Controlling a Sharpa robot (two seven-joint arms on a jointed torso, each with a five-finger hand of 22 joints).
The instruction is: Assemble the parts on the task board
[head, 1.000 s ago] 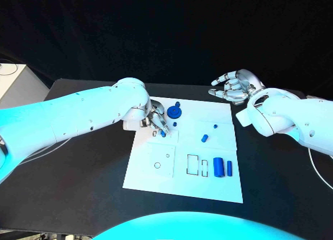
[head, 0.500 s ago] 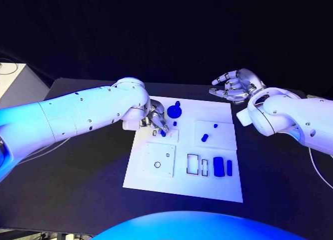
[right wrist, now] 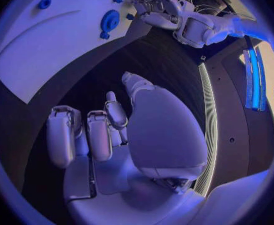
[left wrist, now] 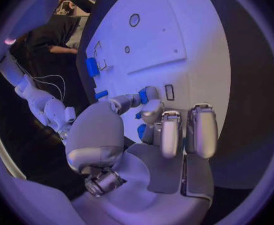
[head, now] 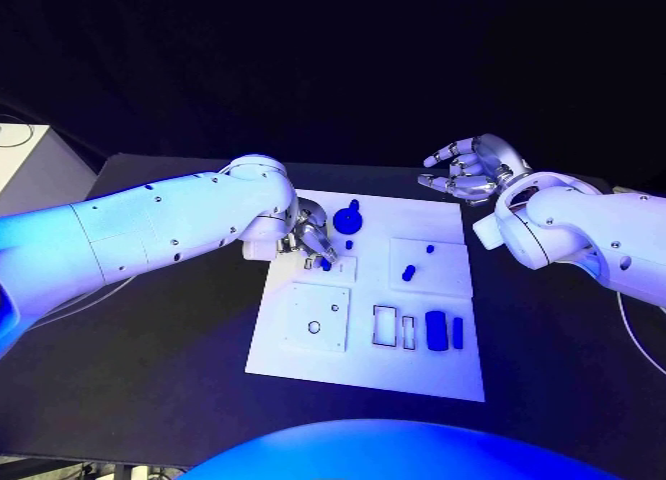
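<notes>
We find the task board (head: pixel 365 375) lying in the middle of the black counter (head: pixel 160 380), and we judge the assembly to be at an early stage. A round blue disc part (head: pixel 348 219) rests at the board's far edge, two small blue pegs (head: pixel 408 272) lie loose near the board's centre, and a blue cylinder (head: pixel 436 331) with a slimmer blue bar (head: pixel 457 333) beside it lies at the board's right side. Several outlined recesses on the board, among them the rectangular slots (head: pixel 385 327) just left of the cylinder and the square plate with a round hole (head: pixel 317 318) at the board's left, hold nothing that we can see. Most parts therefore appear yet to be seated.

The left hand (head: pixel 307 240) is lowered onto the far left part of the board, fingers pointing down. We see a small blue part (head: pixel 326 266) pinched at its fingertips, just to the right of a small rectangular recess (left wrist: pixel 169 92); the part is not in that recess.

The right hand (head: pixel 470 171) hangs above the counter beyond the board's far right corner, well apart from every part. Its fingers are spread and loosely curled, and it holds nothing
</notes>
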